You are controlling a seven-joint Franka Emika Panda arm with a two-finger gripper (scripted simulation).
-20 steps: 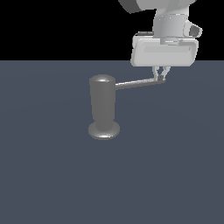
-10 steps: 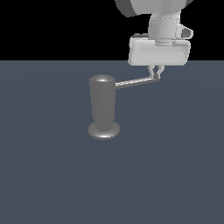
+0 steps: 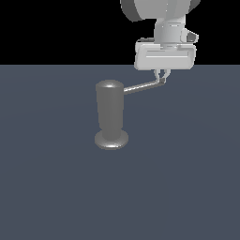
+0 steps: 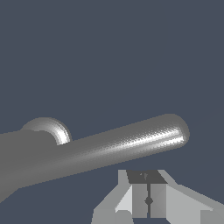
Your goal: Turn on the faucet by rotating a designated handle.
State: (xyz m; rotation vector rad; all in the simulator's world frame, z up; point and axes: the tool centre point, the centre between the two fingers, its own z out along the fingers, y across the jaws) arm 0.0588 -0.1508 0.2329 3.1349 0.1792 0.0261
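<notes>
Wrist view, hand (image 3: 161, 78) closed beside handle (image 3: 140, 87) tip

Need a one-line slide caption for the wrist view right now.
Wrist view: shut pincer beside the faucet handle near its rounded tip, not gripping it.

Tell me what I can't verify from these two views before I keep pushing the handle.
- Contact: in the exterior view the gripper overlaps the handle tip; touching or apart is too small to tell.
- Wrist view: the fingers look closed together beside the handle, apparently not around it; their rear parts are cut off by the frame edge.
- The faucet base is hidden in the wrist view by its own body.
- Arm above the wrist: cut off by the exterior view's top edge.
</notes>
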